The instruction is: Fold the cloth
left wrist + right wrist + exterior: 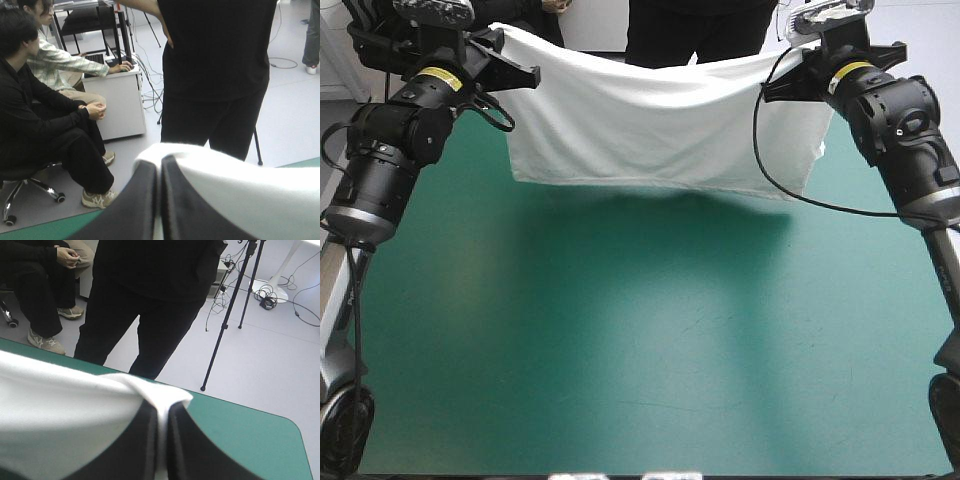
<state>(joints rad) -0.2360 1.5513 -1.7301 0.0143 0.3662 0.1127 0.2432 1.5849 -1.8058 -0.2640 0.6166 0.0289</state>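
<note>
The left gripper [161,162] has its jaws pressed nearly together on one top corner of the T-shirt [660,125], and the right gripper [162,407] pinches the other the same way. I'd say they hold it high and apart so the white shirt hangs open, ready to lay flat. It sags near the table's far edge, its hem seemingly off the teal-green cover [640,340], which lies bare toward the near edge.

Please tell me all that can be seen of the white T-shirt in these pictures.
The T-shirt is white, soft-looking cloth, held up and stretched wide near the table's far edge. The left claw and the right claw each pinch an upper corner. Its top edge sags between them; its lower edge hangs above the teal-green cover, casting a shadow there.
</note>
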